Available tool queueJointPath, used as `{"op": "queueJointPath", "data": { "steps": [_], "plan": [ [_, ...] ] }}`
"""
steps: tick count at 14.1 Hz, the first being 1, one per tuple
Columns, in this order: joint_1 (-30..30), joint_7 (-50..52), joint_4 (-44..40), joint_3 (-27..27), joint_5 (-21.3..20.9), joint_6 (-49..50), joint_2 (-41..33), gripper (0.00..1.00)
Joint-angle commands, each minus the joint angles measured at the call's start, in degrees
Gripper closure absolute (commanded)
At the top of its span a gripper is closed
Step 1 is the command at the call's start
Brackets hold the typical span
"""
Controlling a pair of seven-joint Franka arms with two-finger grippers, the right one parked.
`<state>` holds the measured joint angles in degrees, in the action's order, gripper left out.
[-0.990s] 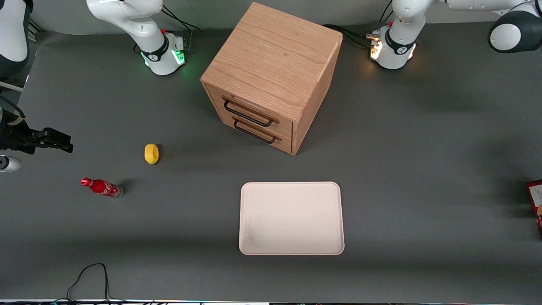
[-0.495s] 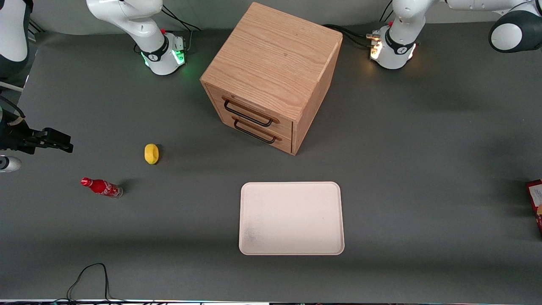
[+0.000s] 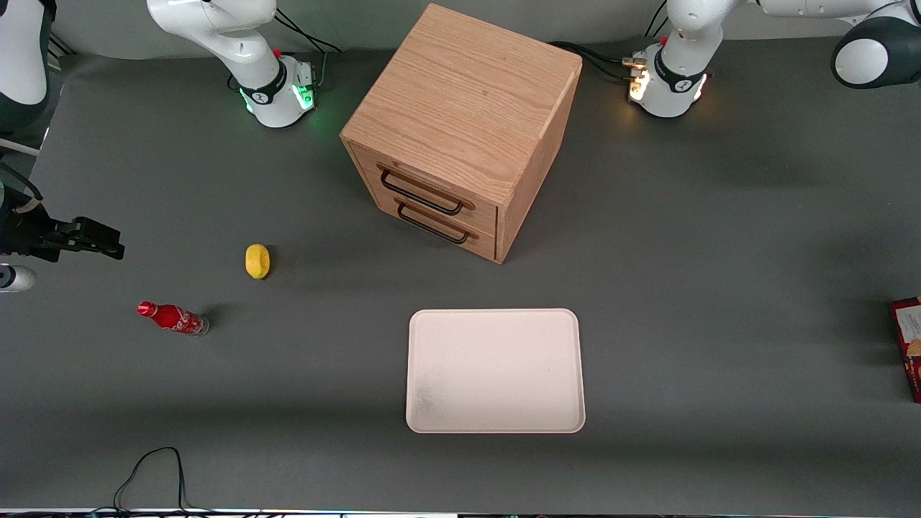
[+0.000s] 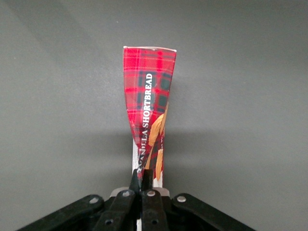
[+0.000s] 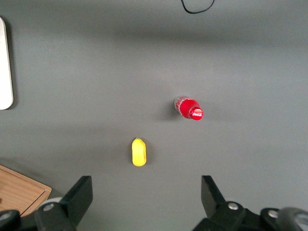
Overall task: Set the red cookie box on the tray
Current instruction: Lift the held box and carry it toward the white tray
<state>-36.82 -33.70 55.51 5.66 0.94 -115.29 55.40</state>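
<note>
The red cookie box, tartan-patterned with cookie pictures, hangs above the grey table with my left gripper shut on its near end. In the front view only a strip of the box shows at the frame edge, toward the working arm's end of the table; the gripper itself is out of that view. The cream-white tray lies flat with nothing on it, nearer the front camera than the cabinet and well apart from the box. A sliver of the tray also shows in the right wrist view.
A wooden two-drawer cabinet stands at the table's middle, both drawers shut. A yellow lemon-like object and a small red cola bottle lie toward the parked arm's end. A black cable loops at the front edge.
The cookie box has come slightly further into the front view from the working arm's end, with a little more of it showing. Nothing else has moved.
</note>
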Motion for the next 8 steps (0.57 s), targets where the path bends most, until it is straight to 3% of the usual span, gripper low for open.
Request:
{"op": "queueJointPath", "data": {
  "steps": [1, 3, 8],
  "plan": [
    [-0.2, 0.1, -6.0, 0.0, 0.0, 9.0, -2.1, 1.0],
    [-0.2, 0.4, -10.0, -0.2, 0.0, 13.4, -3.4, 1.0],
    [-0.1, 0.6, -10.3, -2.1, -0.3, 18.5, -10.8, 1.0]
  ]
}}
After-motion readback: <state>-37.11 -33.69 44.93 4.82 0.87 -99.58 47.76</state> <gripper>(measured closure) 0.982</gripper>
